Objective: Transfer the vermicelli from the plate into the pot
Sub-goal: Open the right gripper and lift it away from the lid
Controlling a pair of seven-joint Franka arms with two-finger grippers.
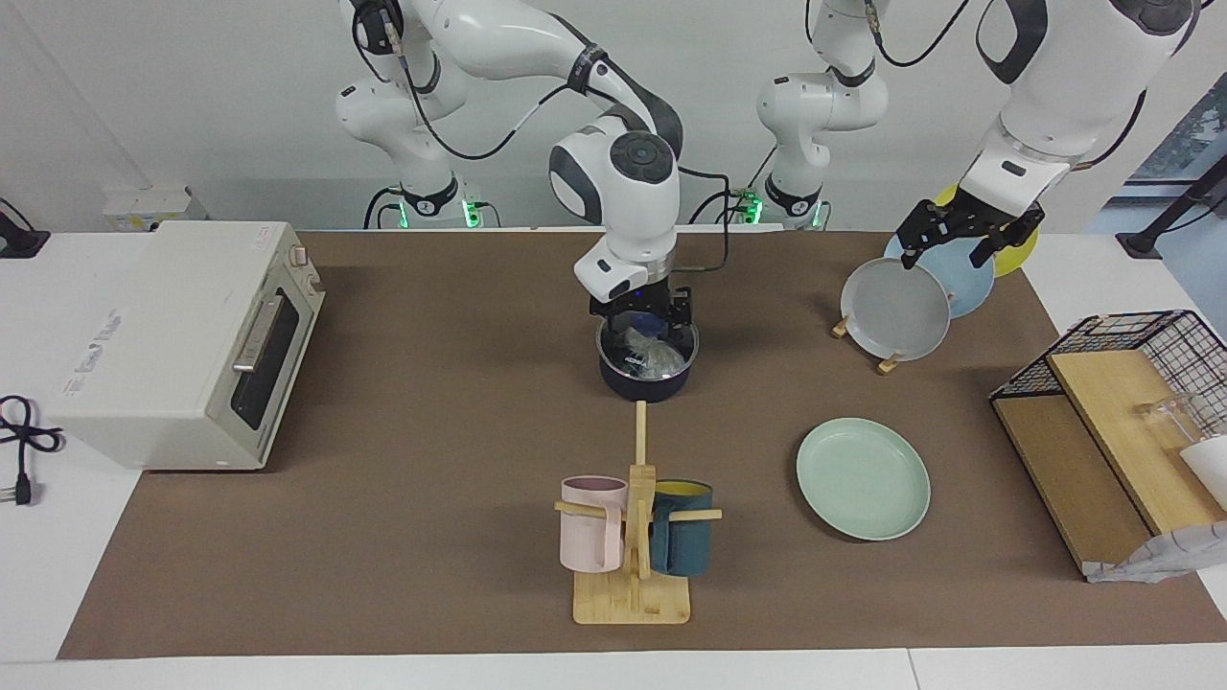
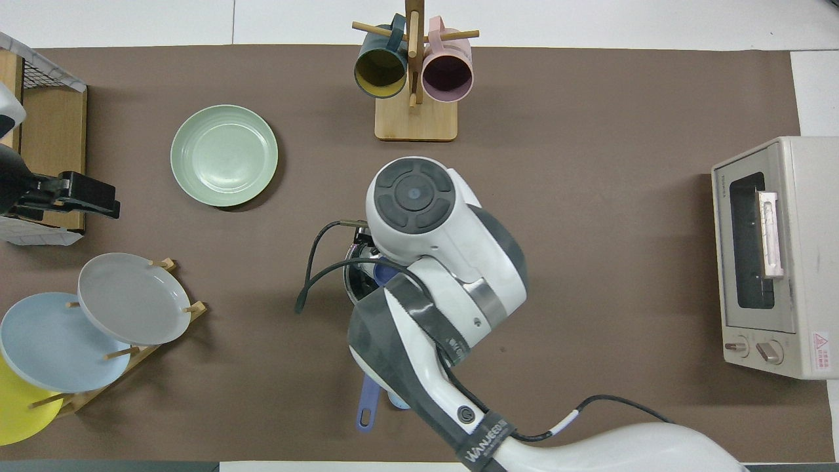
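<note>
The pot (image 1: 648,376) stands at the middle of the table, nearer to the robots than the mug rack. Whitish vermicelli (image 1: 661,358) lies inside it. My right gripper (image 1: 640,331) is open just above the pot, over the vermicelli. In the overhead view the right arm hides most of the pot; only part of its rim (image 2: 349,278) and its blue handle (image 2: 367,401) show. The mint-green plate (image 1: 863,477) (image 2: 224,155) lies bare toward the left arm's end. My left gripper (image 1: 966,240) (image 2: 72,195) waits in the air over the plate rack.
A wooden rack (image 1: 887,362) holds a grey plate (image 1: 895,309), a light blue plate (image 1: 963,278) and a yellow one. A mug rack (image 1: 633,537) carries a pink mug and a teal mug. A toaster oven (image 1: 177,345) stands at the right arm's end, a wire basket (image 1: 1141,383) at the left arm's.
</note>
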